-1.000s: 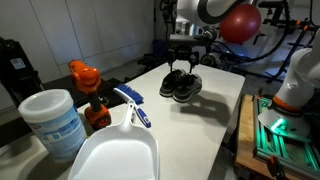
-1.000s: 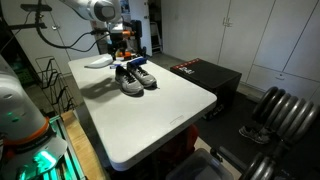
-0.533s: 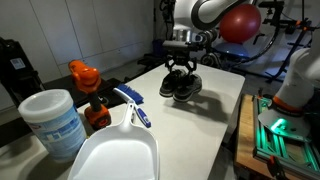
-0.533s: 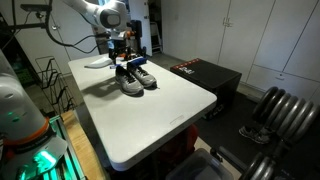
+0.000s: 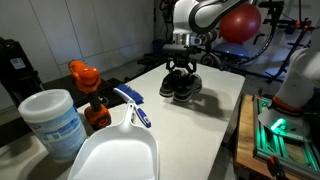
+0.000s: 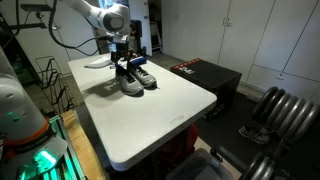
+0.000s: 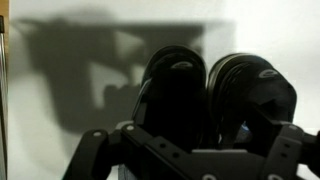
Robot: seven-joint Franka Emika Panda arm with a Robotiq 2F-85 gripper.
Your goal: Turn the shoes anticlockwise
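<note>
The shoes (image 5: 181,87) are a pair of grey and black low-top sneakers with pale soles, standing side by side on the white table (image 5: 222,100). They also show in an exterior view (image 6: 135,80) and take up the middle and right of the wrist view (image 7: 215,90). My gripper (image 5: 181,67) hangs straight above them, fingers spread and down at the shoes' tops; it also shows in an exterior view (image 6: 124,63). In the wrist view the finger links sit wide apart at the bottom edge, with the fingertips hidden in the dark against the shoes. Whether the fingers touch the shoes cannot be told.
A white dustpan (image 5: 115,152) with a blue-handled brush (image 5: 132,105), a white tub (image 5: 53,122) and an orange cordless drill (image 5: 87,85) stand at one end of the table. A black box (image 6: 205,75) stands beside the table. A red ball (image 5: 240,22) is behind the arm.
My gripper has come down from above the shoes until its fingers reach their tops. The shoes have not moved.
</note>
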